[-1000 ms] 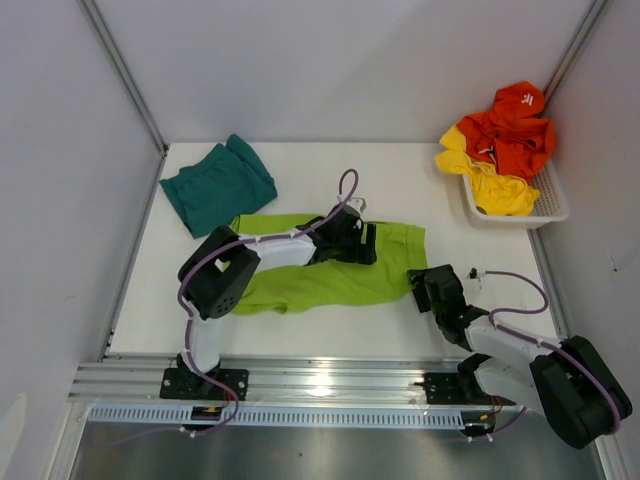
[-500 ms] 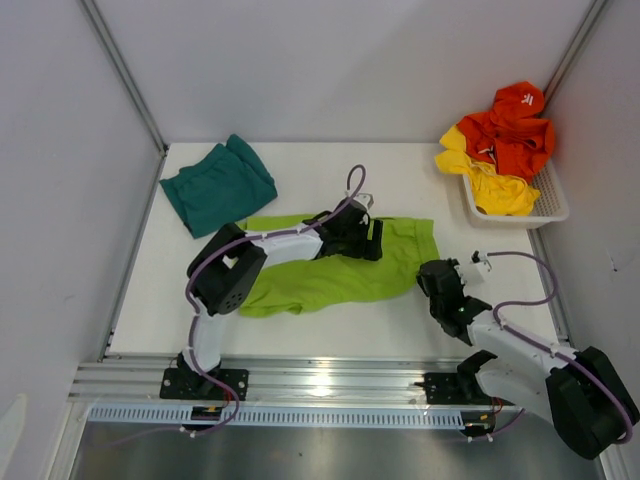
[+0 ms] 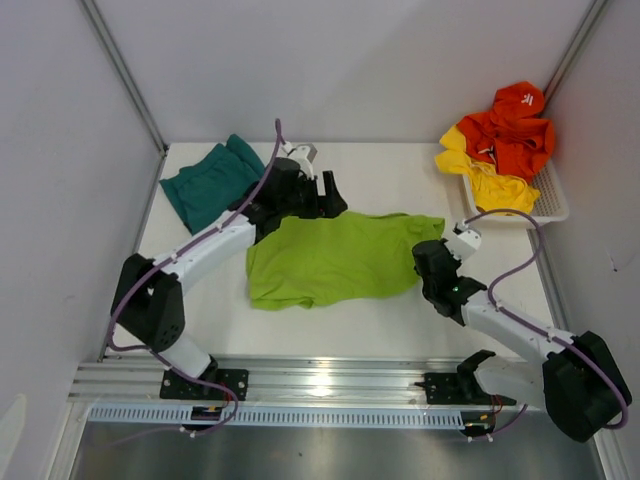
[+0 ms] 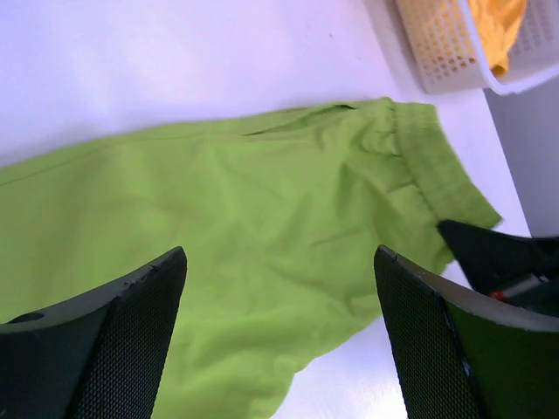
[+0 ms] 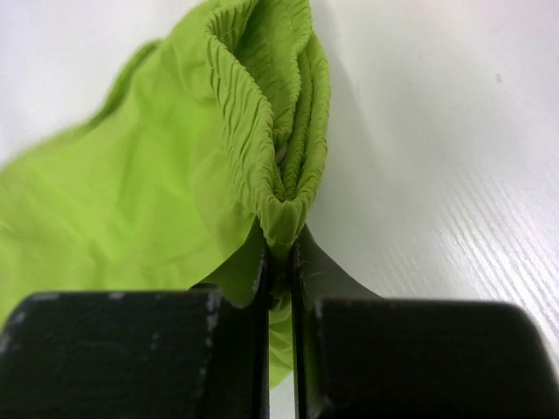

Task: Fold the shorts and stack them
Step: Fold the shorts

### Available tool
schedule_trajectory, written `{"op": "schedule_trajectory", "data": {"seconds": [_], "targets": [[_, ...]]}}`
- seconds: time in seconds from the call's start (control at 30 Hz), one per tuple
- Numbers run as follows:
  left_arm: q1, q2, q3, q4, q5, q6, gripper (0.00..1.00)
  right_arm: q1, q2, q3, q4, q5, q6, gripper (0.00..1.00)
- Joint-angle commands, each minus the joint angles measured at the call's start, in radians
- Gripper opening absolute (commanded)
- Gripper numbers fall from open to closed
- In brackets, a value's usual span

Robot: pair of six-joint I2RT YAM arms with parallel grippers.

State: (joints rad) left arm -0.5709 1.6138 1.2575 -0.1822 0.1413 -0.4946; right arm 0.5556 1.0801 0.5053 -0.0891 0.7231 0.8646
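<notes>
Lime shorts (image 3: 335, 258) on white table (image 3: 400, 175); right claw (image 5: 279, 262) pinches them, left claw (image 4: 279, 257) wide.

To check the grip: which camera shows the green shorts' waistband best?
The right wrist view: the bunched waistband fills it, pinched in the shut right gripper. The left wrist view shows it farther off, beyond the open left gripper. The top view shows the green shorts laid out, but not the waistband up close.

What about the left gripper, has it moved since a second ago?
Yes. The left gripper moved off the middle of the lime green shorts toward the table's far edge, level with the teal shorts.
</notes>
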Motion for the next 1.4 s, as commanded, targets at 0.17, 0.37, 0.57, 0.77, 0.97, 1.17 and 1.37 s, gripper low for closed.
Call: {"op": "schedule_trajectory", "data": {"seconds": [0.17, 0.37, 0.57, 0.77, 0.97, 1.17, 1.37], "targets": [[-0.049, 0.124, -0.13, 0.112, 0.078, 0.002, 0.89, 0.015, 0.113, 0.139, -0.132, -0.066, -0.023, 0.0], [-0.112, 0.222, -0.008, 0.081, 0.052, 0.024, 0.88, -0.014, 0.072, 0.027, -0.072, -0.25, 0.134, 0.34], [-0.144, 0.357, 0.19, 0.052, 0.046, 0.031, 0.89, -0.072, 0.08, -0.031, 0.015, -0.347, 0.16, 0.38], [-0.147, 0.452, 0.376, -0.005, 0.029, 0.06, 0.89, -0.108, 0.044, -0.102, 0.124, -0.373, 0.188, 0.74], [-0.156, 0.573, 0.509, -0.045, 0.035, 0.08, 0.9, -0.187, 0.049, -0.191, 0.239, -0.444, 0.217, 0.86], [-0.162, 0.643, 0.543, -0.025, 0.082, 0.088, 0.9, -0.21, 0.066, -0.276, 0.399, -0.461, 0.263, 0.9], [-0.184, 0.744, 0.672, -0.146, 0.067, 0.129, 0.89, -0.223, 0.102, -0.303, 0.514, -0.479, 0.3, 0.91]]}}
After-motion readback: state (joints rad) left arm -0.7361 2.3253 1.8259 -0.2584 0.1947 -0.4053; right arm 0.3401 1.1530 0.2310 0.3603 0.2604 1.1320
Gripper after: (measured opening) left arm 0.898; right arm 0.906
